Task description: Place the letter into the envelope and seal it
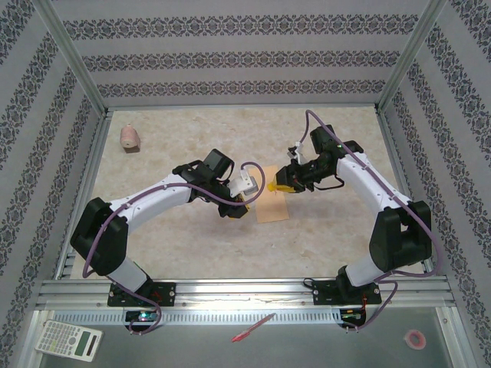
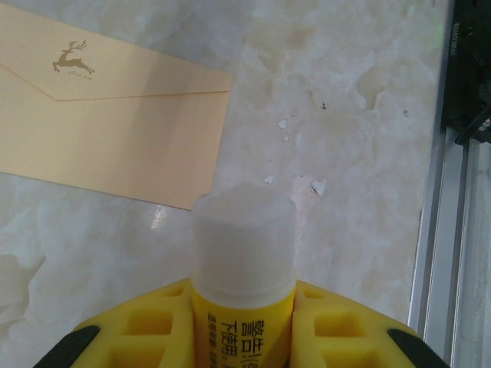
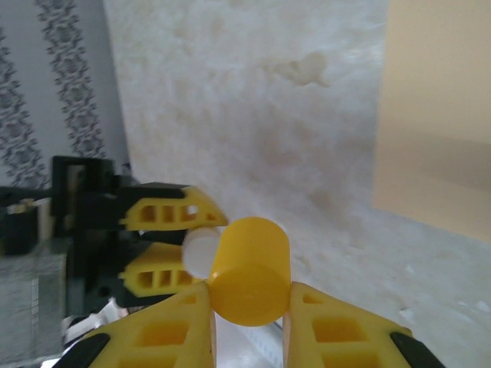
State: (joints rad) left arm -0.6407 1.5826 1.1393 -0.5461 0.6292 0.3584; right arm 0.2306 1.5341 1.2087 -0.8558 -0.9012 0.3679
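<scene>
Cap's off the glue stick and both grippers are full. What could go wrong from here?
1. The glue stick in the left gripper has its white tip bare; a dip could smear the table or the envelope.
2. The flap lies flat, and the right gripper is shut on the yellow cap, so neither gripper is free to lift it.
3. The cap, pinched on its round side, might slip out.

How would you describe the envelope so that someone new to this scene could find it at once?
Look to the middle of the marble-patterned table. The envelope lies flat there, a tan rectangle. Unlike the yellow glue stick held nearby, it is paper-thin and has a small gold deer on its flap.
</scene>
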